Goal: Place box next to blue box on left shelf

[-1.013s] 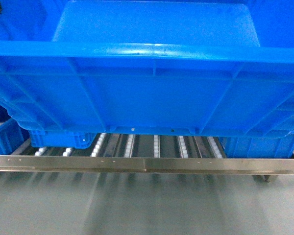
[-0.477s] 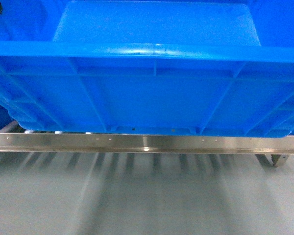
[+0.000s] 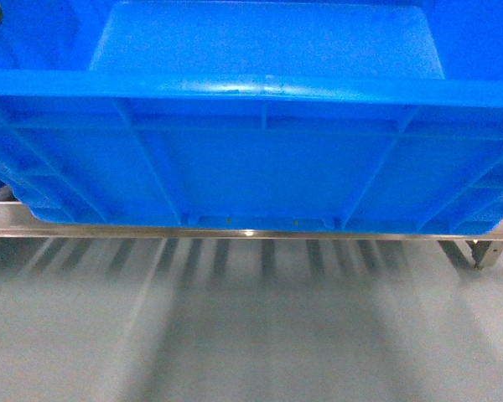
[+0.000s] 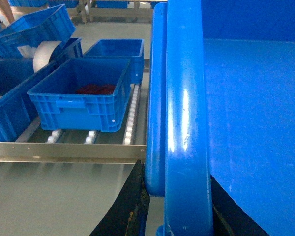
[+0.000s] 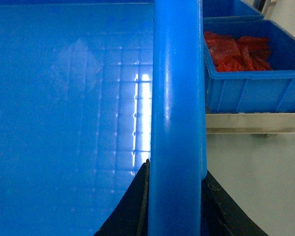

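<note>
Ahead of us in the head view, our large bright-blue ribbed plastic crate [image 3: 260, 142] now hides the white rollers seen a second ago; only the shiny steel front bar [image 3: 251, 234] of the flow rack shows beneath it.

Left of our left claw [image 4: 179, 216], which clamps the crate's rolled rim, a smaller blue crate [image 4: 83, 93] holds something dark red.

Right of our right claw [image 5: 174, 206], also clamped on the rim, another blue crate [image 5: 250, 91] holds red mesh bags [image 5: 238, 51].
</note>
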Controlling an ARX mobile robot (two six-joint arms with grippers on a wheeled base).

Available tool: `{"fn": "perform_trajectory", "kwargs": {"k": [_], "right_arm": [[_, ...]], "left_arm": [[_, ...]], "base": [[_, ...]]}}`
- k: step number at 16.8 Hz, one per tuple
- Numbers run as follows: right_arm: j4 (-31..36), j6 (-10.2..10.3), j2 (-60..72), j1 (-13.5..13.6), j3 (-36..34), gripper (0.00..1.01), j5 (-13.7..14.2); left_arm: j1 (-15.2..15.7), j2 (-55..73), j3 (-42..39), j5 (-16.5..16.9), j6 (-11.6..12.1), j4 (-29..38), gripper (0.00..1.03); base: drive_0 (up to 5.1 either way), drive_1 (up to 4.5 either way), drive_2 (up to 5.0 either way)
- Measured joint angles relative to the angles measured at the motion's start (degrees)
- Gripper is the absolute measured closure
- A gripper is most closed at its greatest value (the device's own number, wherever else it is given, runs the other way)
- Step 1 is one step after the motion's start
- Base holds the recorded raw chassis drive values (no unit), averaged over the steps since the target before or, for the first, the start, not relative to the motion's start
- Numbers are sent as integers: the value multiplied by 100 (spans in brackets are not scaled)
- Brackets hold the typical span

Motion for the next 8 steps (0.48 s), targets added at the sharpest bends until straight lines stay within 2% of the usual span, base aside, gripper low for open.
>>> {"fn": "perform_trajectory", "kwargs": {"k": [8], "right_arm": [[-2,0,0,0,0,82,0]], "left_arm": [[4,0,0,4,-4,-7,85]], "base": [[0,0,0]]}}
